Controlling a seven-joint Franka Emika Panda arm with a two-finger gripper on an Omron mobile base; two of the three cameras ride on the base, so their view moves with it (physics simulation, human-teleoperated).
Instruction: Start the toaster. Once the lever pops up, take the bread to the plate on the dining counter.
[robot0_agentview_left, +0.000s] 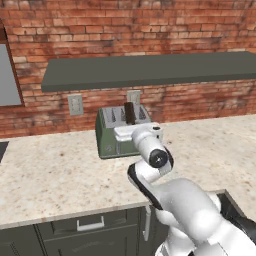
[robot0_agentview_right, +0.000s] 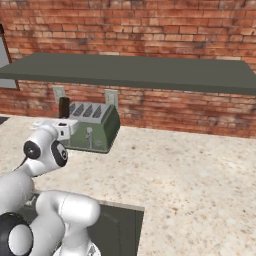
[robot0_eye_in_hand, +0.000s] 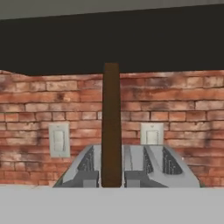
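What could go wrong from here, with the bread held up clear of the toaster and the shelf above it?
1. The bread is held upright in the gripper, out of the toaster; if the shut gripper moves too low, the slice may catch on the toaster.
2. The dark shelf hangs right above; a steep lift might strike it.
3. Whether the slice is firmly held cannot be told; it might slip.

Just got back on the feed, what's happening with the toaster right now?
The arm is reaching over the counter toward the sage-green toaster that stands against the brick wall. The bread is upright in the claw, clear of the slots, edge-on to the hand view. The claw is shut and holds the slice, but its tips are hidden, so how firm that grip is isn't certain.
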